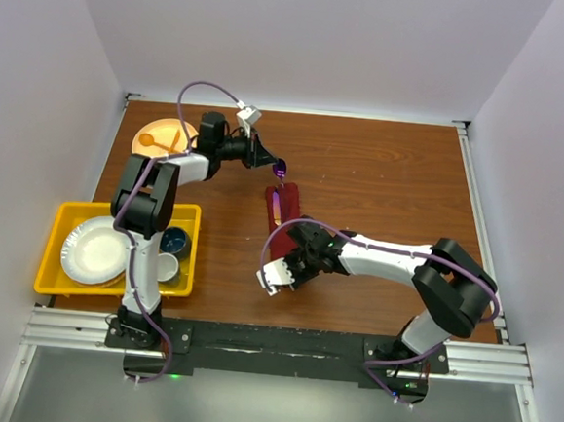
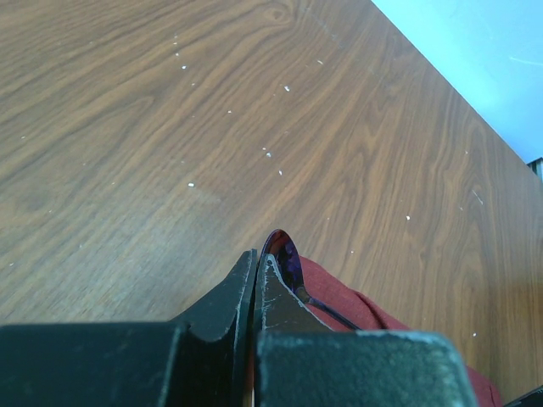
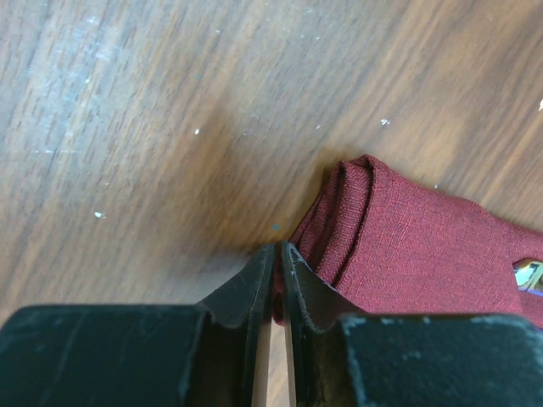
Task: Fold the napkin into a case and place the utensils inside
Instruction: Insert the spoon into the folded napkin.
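case (image 3: pixel 407 246): matt woven cloth | utensil (image 2: pixel 284 254): glossy metal | table (image 2: pixel 170 127): smooth wood

Top view: bright, even, diffuse overhead light; short soft shadows; sharp. Left wrist: crisp grain; wall (image 2: pixel 484 59) at 1 o'clock washed pale blue. Right wrist: whitish sheen on table (image 3: pixel 85 59) at 10 o'clock; 6 o'clock foreground underexposed.

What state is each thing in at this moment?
Left tool: shut, tips beside the spoon's bowl.
Right tool: shut, at the case's corner.
Case: folded, lying flat.
Purple spoon: handle in the case, bowl sticking out.
Yellow bin: holding a plate and cups.
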Tool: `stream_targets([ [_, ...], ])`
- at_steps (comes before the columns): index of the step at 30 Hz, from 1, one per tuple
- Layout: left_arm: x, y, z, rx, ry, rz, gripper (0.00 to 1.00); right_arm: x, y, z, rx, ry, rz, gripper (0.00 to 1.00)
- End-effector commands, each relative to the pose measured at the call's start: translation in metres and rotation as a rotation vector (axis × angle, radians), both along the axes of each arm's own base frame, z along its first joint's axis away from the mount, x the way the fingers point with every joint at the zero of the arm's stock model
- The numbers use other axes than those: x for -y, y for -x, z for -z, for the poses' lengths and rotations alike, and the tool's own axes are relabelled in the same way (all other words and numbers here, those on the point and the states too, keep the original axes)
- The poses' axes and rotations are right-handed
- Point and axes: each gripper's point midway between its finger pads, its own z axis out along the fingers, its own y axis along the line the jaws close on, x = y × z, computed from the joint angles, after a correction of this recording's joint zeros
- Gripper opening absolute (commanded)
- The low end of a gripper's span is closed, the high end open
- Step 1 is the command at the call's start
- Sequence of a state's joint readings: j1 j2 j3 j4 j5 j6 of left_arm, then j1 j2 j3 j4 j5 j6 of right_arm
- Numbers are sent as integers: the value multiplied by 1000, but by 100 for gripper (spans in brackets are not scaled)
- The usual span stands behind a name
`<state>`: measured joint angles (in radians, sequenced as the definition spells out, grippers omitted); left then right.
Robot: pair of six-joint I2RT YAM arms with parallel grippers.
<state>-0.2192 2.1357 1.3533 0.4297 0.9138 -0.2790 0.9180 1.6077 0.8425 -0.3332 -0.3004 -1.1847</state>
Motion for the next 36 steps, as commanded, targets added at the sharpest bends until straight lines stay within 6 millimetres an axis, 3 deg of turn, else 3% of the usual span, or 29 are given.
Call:
stream_targets([
  [1,10,8,-11,31,34,57,0,3,-6,8,16,35,24,13],
  [23,25,42,22,-33,-39,104,0,-7,-10,3,-9,15,61,12],
  [36,34,35,31,-14,-91,91,1,-8,-9,2,-18,13,62,14],
])
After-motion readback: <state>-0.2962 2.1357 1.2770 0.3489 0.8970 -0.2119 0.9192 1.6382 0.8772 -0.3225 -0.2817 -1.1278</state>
